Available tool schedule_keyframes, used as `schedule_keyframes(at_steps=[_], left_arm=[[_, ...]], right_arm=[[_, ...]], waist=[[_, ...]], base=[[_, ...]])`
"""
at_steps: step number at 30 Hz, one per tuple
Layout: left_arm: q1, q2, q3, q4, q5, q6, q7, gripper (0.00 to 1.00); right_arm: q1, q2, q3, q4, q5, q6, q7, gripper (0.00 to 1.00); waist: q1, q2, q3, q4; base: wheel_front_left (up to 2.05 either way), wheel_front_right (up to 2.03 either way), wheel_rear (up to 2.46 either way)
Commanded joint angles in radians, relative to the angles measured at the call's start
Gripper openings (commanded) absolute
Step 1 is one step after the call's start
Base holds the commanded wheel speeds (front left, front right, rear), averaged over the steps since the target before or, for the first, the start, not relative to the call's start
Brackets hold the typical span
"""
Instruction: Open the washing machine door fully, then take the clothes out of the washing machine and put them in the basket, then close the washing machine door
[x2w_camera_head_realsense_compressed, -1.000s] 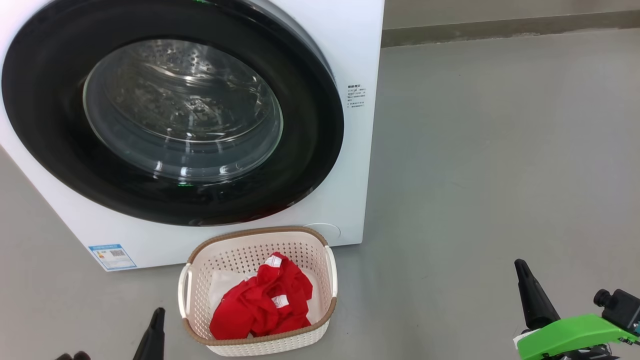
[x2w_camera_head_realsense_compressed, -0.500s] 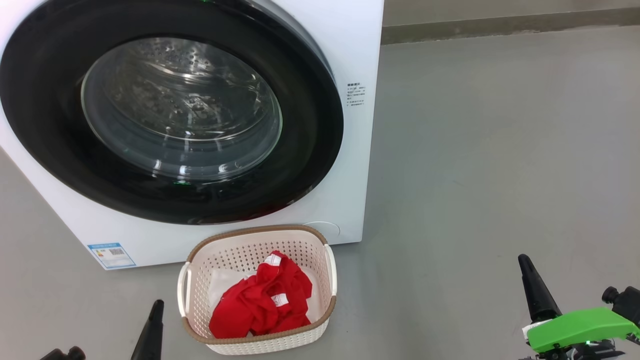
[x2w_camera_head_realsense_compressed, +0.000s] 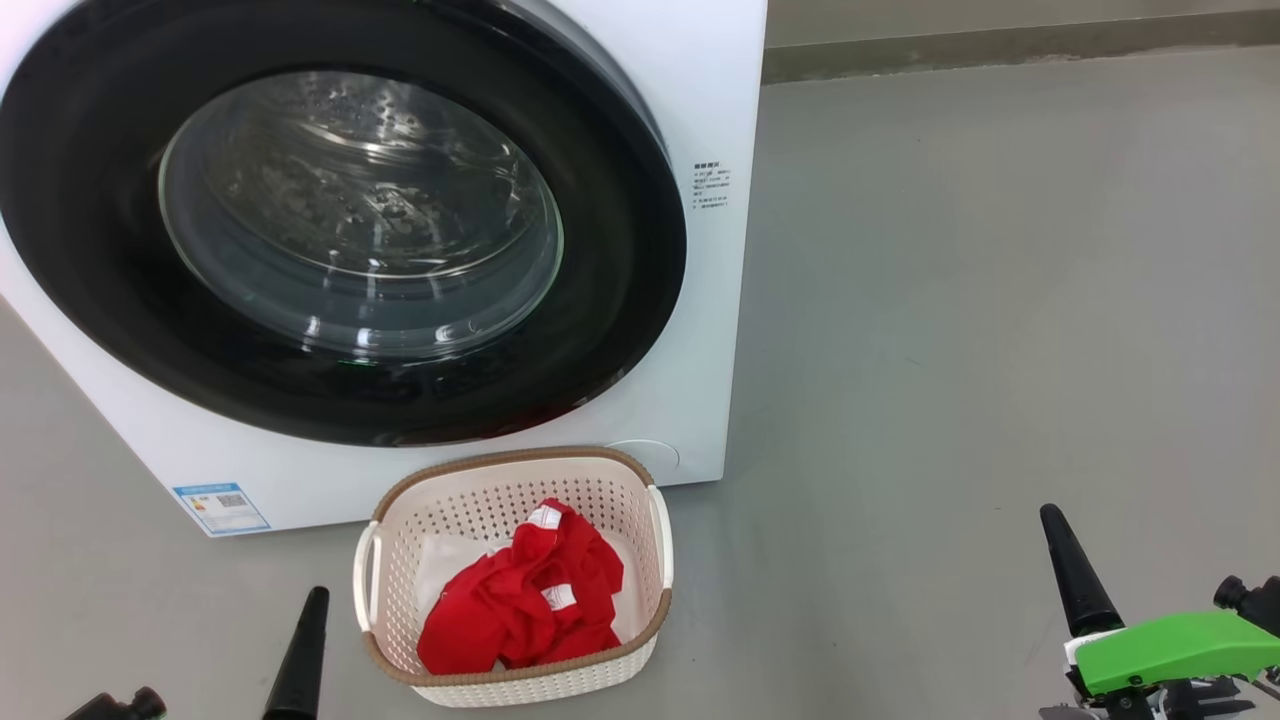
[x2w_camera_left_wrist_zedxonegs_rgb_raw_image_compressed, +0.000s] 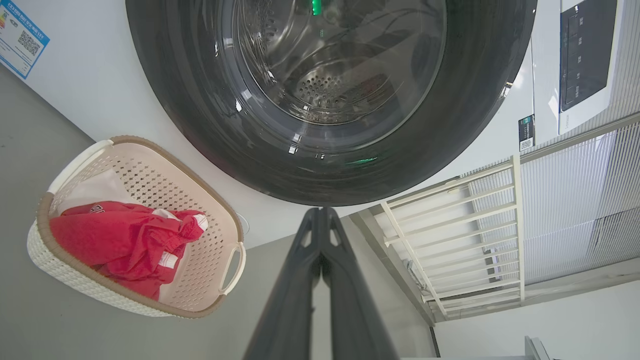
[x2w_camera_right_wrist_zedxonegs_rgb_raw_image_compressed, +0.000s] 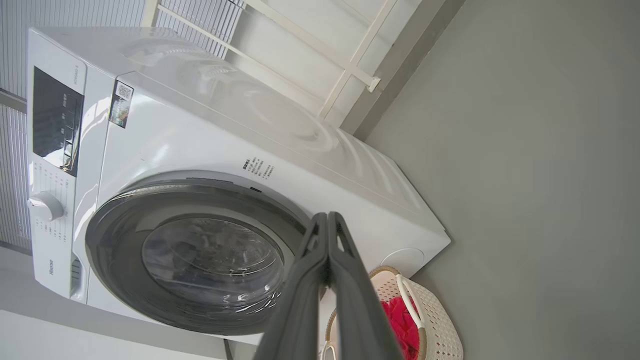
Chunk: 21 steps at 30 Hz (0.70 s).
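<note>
The white washing machine stands ahead with its round black-rimmed door lying flat against the front. Through the glass I see bare steel drum. On the floor before it sits the cream basket holding the red clothes. My left gripper is shut and empty, low at the basket's left. My right gripper is shut and empty, far to the basket's right. The left wrist view shows the basket, clothes and door; the right wrist view shows the door and basket.
Grey floor spreads to the right of the machine. A wall base runs along the back. A white railing and ribbed wall panels stand behind the machine. A blue sticker marks its lower left corner.
My right gripper has drifted slightly right in view. The picture has shifted a little, so the camera moved. Door, basket and clothes are unchanged.
</note>
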Motion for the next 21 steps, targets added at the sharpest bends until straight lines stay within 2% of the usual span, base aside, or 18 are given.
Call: schedule_keyframes(at_steps=[1,21], left_arm=[[-0.044,0.007,0.031,-0.017,-0.029,-0.005,0.006,0.00],[-0.076,-0.005,0.053,-0.008,-0.249,-0.006,0.063,0.00]], right_arm=[[-0.056,-0.013,0.006,-0.025,0.029,0.000,0.009,0.00],[-0.080,-0.014,-0.009,-0.024,0.256,0.000,0.068,0.00]], waist=[[-0.0001,0.0000,0.001,0.000],[-0.0001,0.0000,0.009,-0.001]], base=[[0.00,0.00,0.00],[0.00,0.00,0.00]])
